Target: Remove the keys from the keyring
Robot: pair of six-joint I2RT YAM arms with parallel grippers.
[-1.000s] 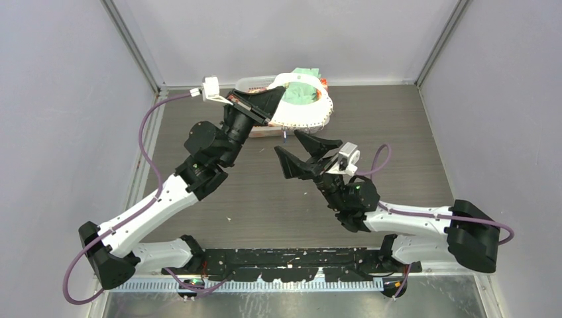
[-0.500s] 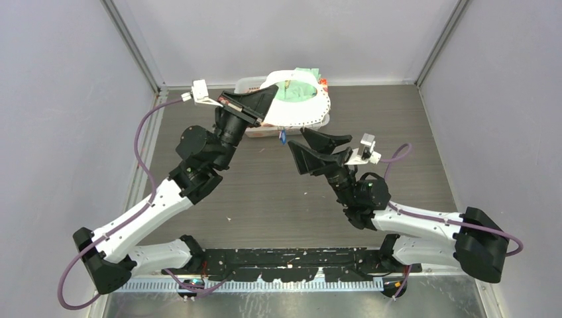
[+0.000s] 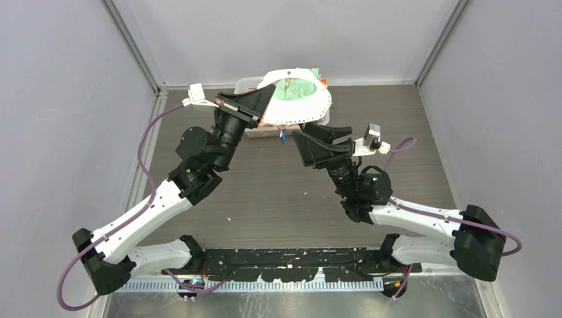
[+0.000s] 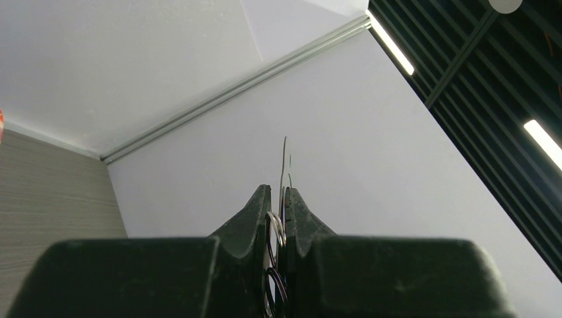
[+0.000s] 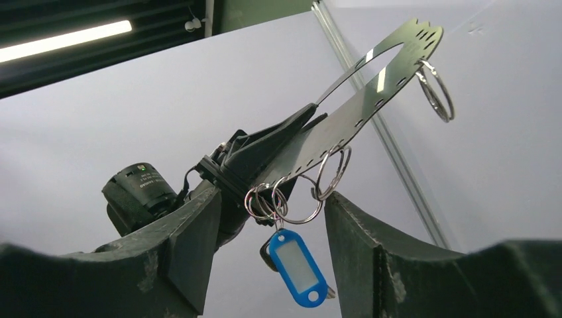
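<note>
My left pincer (image 4: 278, 193) is clamped tight on the rim of the keyring (image 5: 361, 106), a wide, thin, flat white plate with a big central hole and small holes along its edge. I hold it tilted, up off the grey wood-grain table (image 3: 265, 192) and over the white plastic basket (image 3: 246, 84) at the far side. My right pincer (image 5: 273, 199) is spread wide just below that plate, its two black fingers (image 5: 189, 242) standing either side of the keys (image 5: 295, 262), a small bunch of silver metal pieces on a bright blue rectangular plastic tag. The bunch hangs free from a cluster of little silver wire loops (image 5: 291, 199) threaded through the plate's rim holes beside my left grip (another loop (image 5: 437, 89) dangles alone near the plate's far end). As far as I can see, neither right finger touches the tag or the loops. I judge the task barely begun: the plate is lifted and steadied and my free pincer flanks the bunch, but the keys are on the ring and nothing is detached. What is left is the fiddly part: closing on the bunch, working its loop out through the hole, and drawing it clear.
</note>
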